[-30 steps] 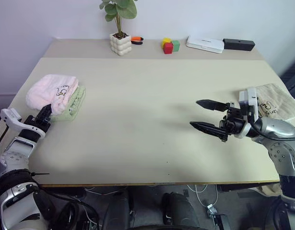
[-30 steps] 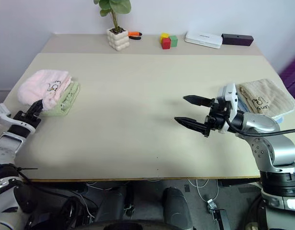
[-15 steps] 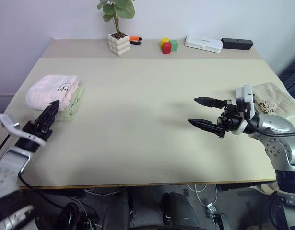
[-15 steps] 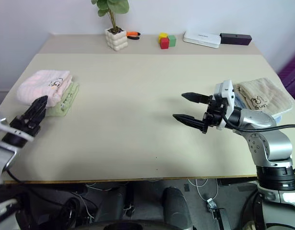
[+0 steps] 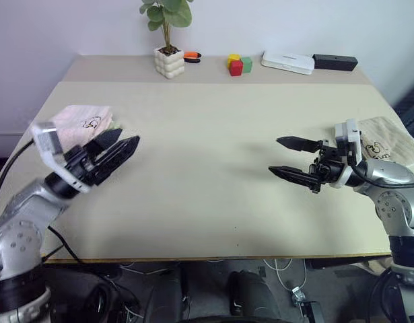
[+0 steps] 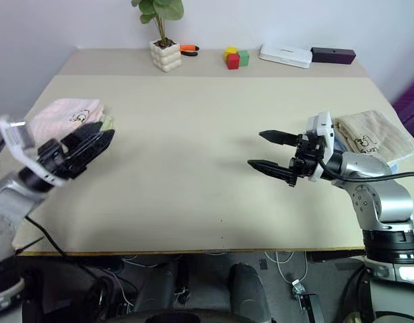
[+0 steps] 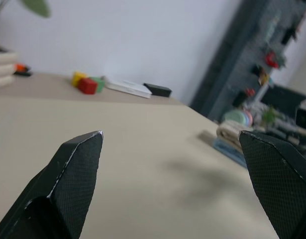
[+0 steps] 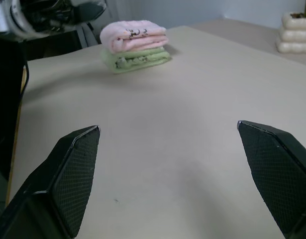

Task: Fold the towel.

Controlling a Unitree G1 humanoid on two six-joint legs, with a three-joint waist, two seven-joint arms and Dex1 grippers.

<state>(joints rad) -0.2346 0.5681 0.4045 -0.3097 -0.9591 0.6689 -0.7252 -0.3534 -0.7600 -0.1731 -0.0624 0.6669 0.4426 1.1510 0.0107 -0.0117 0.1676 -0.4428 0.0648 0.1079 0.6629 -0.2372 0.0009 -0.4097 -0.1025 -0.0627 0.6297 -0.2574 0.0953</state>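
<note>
Both grippers, left gripper and right gripper, hover spread and empty. Folded, the towel rests on a green towel at the table's nine o'clock edge. I'd withdraw without brushing it.

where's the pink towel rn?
In the left eye view the pink towel sits folded near the table's left edge, stacked on the light green towel, with the open left gripper just in front of it.
</note>
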